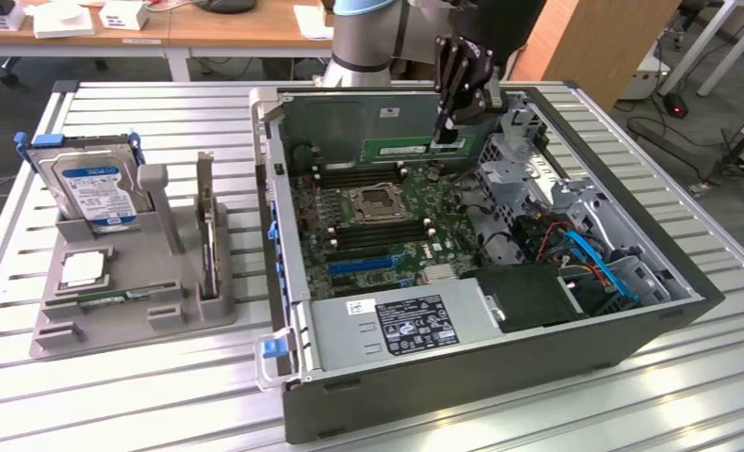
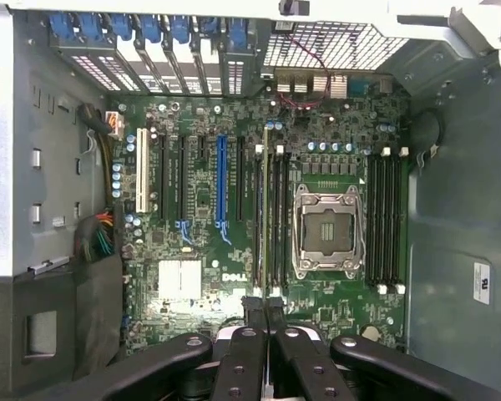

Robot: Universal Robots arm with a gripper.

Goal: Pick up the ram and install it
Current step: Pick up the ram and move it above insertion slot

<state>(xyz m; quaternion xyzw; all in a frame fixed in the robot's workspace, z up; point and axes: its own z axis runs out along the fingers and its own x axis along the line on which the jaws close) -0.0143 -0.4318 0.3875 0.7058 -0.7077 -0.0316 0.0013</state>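
Ram (image 1: 404, 149) hung edge-down, pinched in the narrowly closed jaws, above the motherboard (image 2: 342, 313) inside the open computer case (image 1: 498, 377) (carrying stage, I judge). Seating it would call for squaring it over a memory slot (image 2: 376, 217). On the exterior view's left, a grey holder (image 1: 121, 330) on the tabletop (image 1: 121, 405) kept a hard drive (image 1: 96, 193).

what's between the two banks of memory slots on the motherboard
The processor socket, framed in silver metal, lies between the two banks of memory slots. The wrist view shows it best; the exterior view shows it too.
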